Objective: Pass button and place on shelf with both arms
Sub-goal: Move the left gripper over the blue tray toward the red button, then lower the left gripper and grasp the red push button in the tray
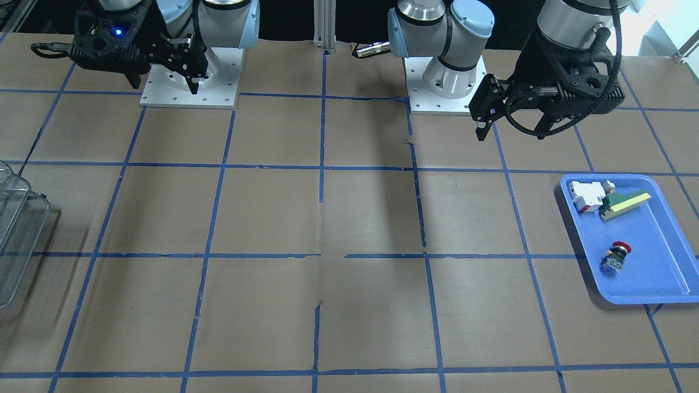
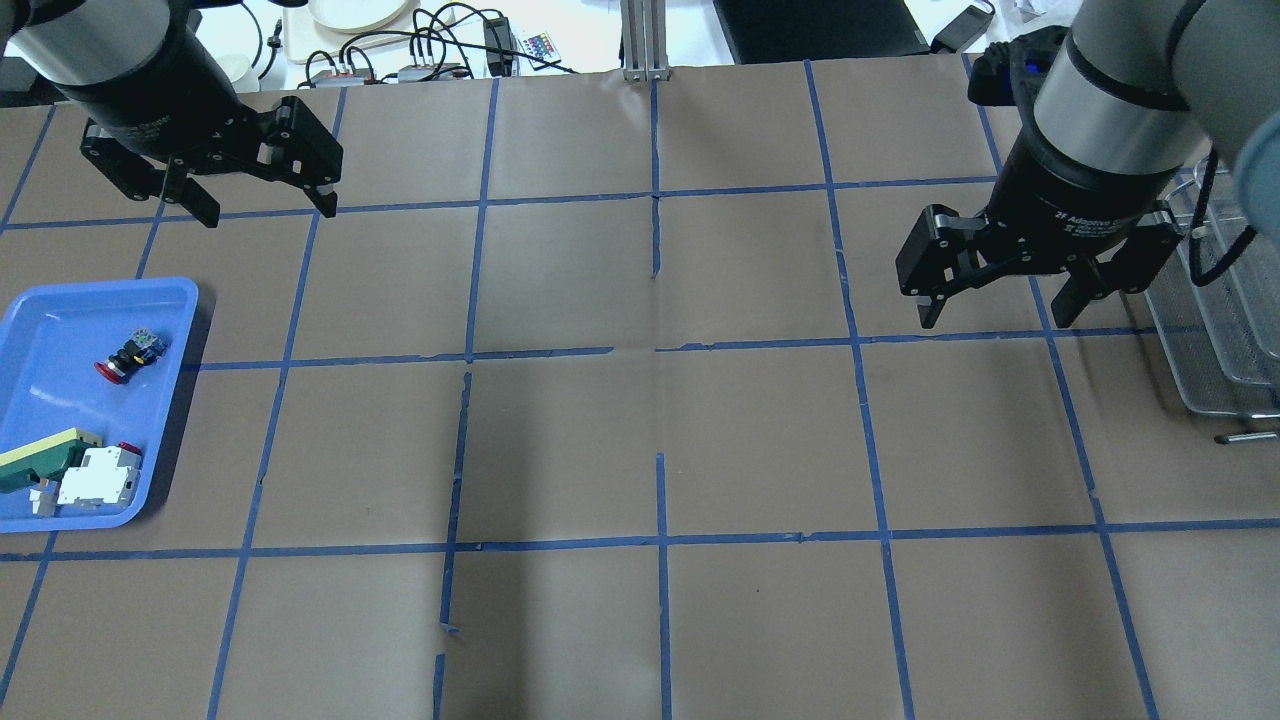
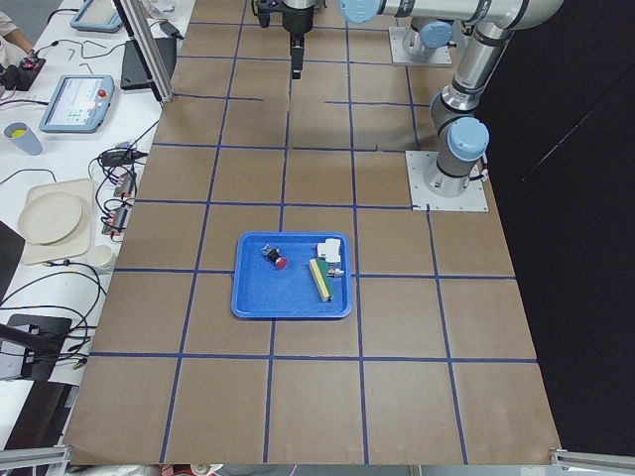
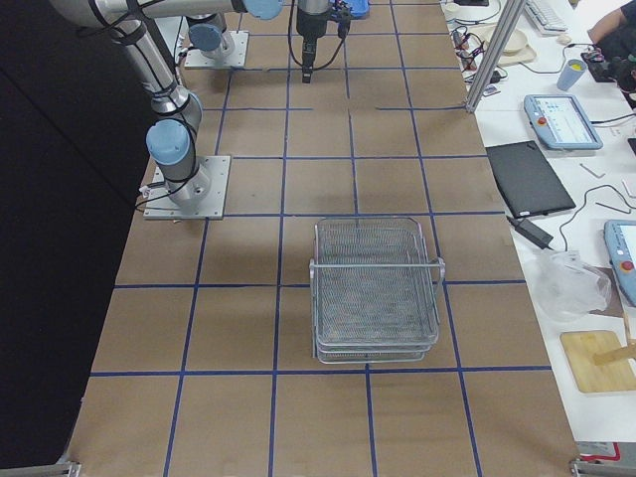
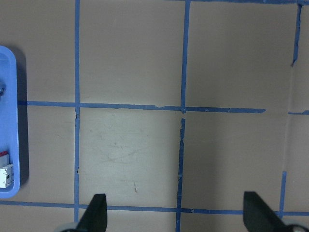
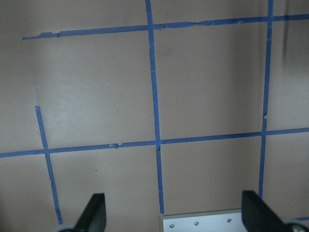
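Observation:
The button (image 1: 617, 258), with a red cap and a dark body, lies on its side in the blue tray (image 1: 655, 245); it also shows in the overhead view (image 2: 128, 357) and the left side view (image 3: 274, 258). The wire shelf (image 2: 1225, 330) stands at the table's other end, also in the right side view (image 4: 376, 288). My left gripper (image 2: 270, 215) hangs open and empty above the table, beyond the tray and apart from it. My right gripper (image 2: 993, 320) hangs open and empty just left of the shelf. Both wrist views show wide-open fingers over bare table.
A white-and-red block (image 2: 98, 478) and a green-and-yellow wedge (image 2: 40, 460) lie at the tray's near end. The table is brown paper with blue tape lines. Cables and dishes lie past the far edge (image 2: 420, 50).

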You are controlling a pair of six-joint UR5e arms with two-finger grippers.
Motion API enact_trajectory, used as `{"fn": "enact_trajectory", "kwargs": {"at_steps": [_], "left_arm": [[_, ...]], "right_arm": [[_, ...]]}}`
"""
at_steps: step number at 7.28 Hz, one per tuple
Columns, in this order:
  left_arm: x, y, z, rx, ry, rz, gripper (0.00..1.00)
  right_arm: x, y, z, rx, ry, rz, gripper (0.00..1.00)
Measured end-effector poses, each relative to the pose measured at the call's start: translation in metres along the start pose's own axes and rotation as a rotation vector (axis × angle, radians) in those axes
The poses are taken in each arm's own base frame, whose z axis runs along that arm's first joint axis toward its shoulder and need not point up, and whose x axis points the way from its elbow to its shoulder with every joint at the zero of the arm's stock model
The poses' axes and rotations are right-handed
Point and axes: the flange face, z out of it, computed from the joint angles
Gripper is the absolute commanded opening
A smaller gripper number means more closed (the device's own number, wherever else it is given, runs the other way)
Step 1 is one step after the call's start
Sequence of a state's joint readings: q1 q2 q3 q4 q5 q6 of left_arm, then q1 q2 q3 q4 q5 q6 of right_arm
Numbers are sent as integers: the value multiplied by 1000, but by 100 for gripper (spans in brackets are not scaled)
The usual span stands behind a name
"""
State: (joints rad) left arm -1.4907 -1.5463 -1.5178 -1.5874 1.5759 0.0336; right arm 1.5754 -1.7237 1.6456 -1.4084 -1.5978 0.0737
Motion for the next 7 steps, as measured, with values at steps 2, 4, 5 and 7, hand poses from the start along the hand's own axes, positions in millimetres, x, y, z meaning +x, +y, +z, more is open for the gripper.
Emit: {"fn": "enact_trajectory", "kwargs": {"at_steps": [2,4,5,7], "left_arm": [[-13,0,9,-15,-1,82,99],[-81,-16,25,-31,13,160,99],[-128,-32,42,-29,42,187,99],[-245,-60,101,-26,125,256,99]], "right_arm": [[0,0,-2,14,-5,8,100],[0,-1,-2,18,3,11,100],[1,-2,-2,18,4,11,100],[1,-4,-3,35,1,14,100]]}}
